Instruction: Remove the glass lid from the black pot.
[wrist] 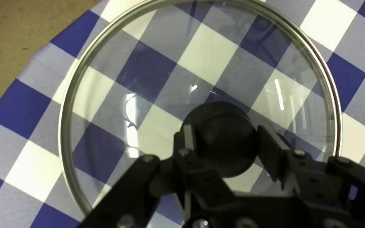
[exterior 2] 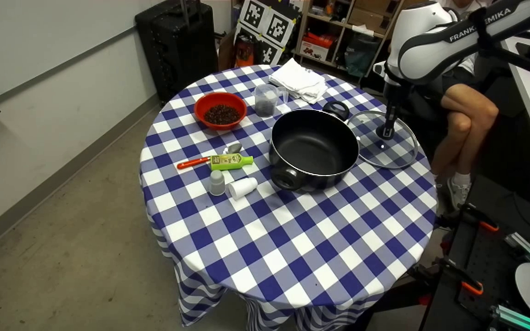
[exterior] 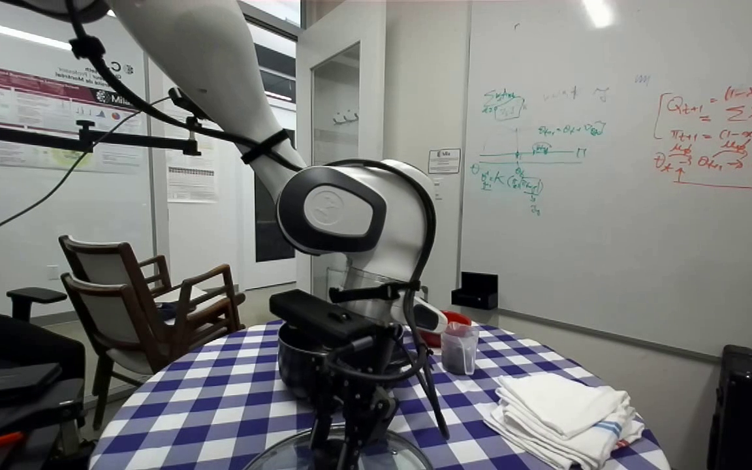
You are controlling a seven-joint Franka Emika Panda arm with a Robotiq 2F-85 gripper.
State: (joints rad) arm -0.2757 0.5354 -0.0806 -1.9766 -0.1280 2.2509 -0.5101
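Note:
The black pot (exterior 2: pixel 313 142) stands uncovered on the checked tablecloth; in an exterior view the arm partly hides it (exterior: pixel 296 365). The round glass lid (exterior 2: pixel 399 149) lies level beside it near the table's edge, close to a pot handle. I cannot tell if it rests on the cloth or hangs just above. The lid fills most of the wrist view (wrist: pixel 201 57), and part of it shows low in an exterior view (exterior: pixel 284 455). My gripper (wrist: pixel 227 136) has one finger on each side of the lid's black knob (wrist: pixel 223 148) and is opening.
A red bowl (exterior 2: pixel 220 102) with dark beans and a clear measuring cup (exterior 2: pixel 266 99) stand past the pot. Folded white cloths (exterior 2: pixel 298 80) lie behind. A green bottle (exterior 2: pixel 228 161), a red-handled spoon (exterior 2: pixel 193 163) and two small cups (exterior 2: pixel 243 188) lie near the pot.

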